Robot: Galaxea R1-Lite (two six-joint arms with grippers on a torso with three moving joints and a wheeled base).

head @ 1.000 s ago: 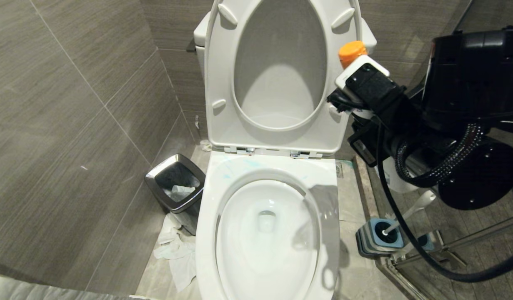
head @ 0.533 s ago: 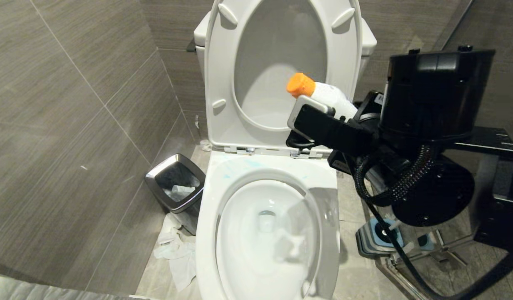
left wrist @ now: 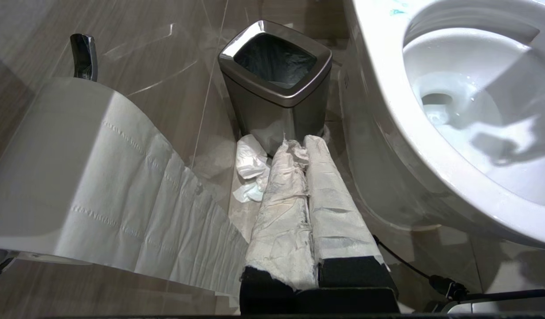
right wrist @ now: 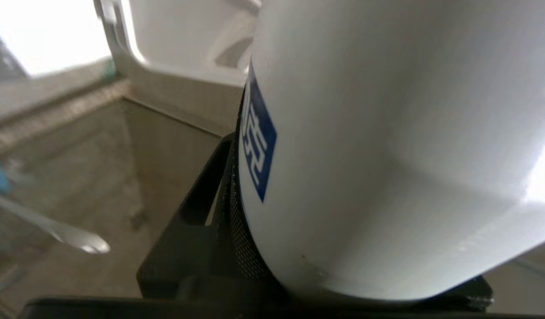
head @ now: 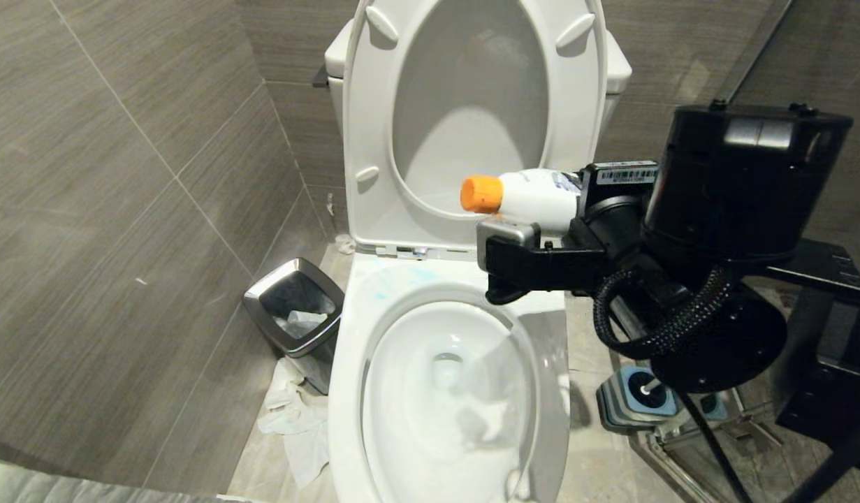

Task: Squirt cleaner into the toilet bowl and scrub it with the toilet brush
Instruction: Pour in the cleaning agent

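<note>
The toilet bowl (head: 447, 391) stands open before me, its seat and lid raised. Left of the bowl sits a steel waste bin (head: 295, 307), crumpled tissue (head: 293, 419) beside it. My right gripper (head: 534, 234) is clamped on the cleaner bottle (head: 524, 195), held level above the bowl's back rim, orange cap toward the bin. The toilet brush (head: 643, 388) stands in its holder right of the bowl. My left gripper (left wrist: 305, 150), paper-wrapped, hangs by the bowl's left side, jaws together.
</note>
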